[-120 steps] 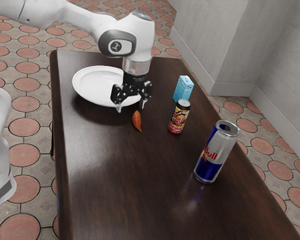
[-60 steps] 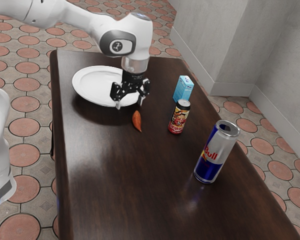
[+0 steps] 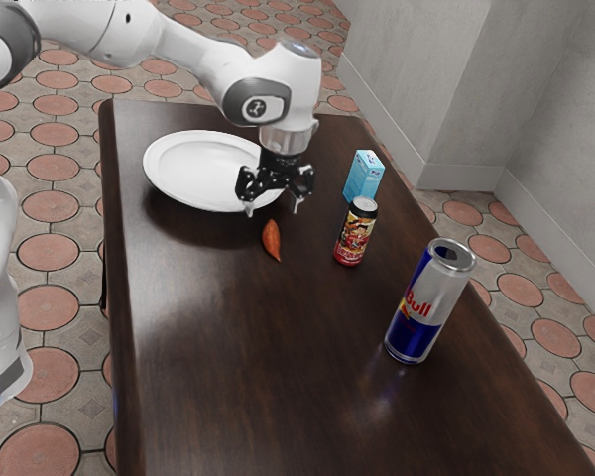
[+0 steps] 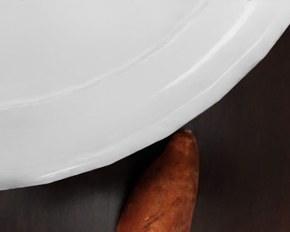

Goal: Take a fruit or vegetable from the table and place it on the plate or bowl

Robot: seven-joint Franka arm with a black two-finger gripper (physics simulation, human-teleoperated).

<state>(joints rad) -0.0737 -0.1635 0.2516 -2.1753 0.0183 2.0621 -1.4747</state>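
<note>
Gripper (image 3: 273,205): open wide, nothing between the fingers. It hangs above the table (image 3: 278,357), at the plate's near edge and just short of the sweet potato.

Sweet potato (image 3: 271,239): lies flat on the dark wood, just beside the plate (image 3: 178,164) on the side toward the cans. In the wrist view its tapered tip (image 4: 186,137) sits right at the plate rim (image 4: 135,125); whether they touch, you cannot tell from here. Long axis runs away from the rim.

Handling, as a judgement:
- Stiff and solid; it should not give under the pads, so a firm close is safe.
- Small, probably light for this arm.
- Skin looks matte and rough with small pits, so grip should be fair, not slippery.
- Spindle shape: rounded, narrowing at both ends. A pinch near a tip will likely squeeze it out or let it swing.

Where to take hold: across the thick middle, fingers on either long flank, jaw line square to its long axis. You need to shift off the rim first, or one finger may come down on the plate.

Risk: it can roll on the wood if one finger lands first.

Nearby, well apart from the grasp: small can (image 3: 355,231), blue carton (image 3: 363,176), tall can (image 3: 428,300).
</note>
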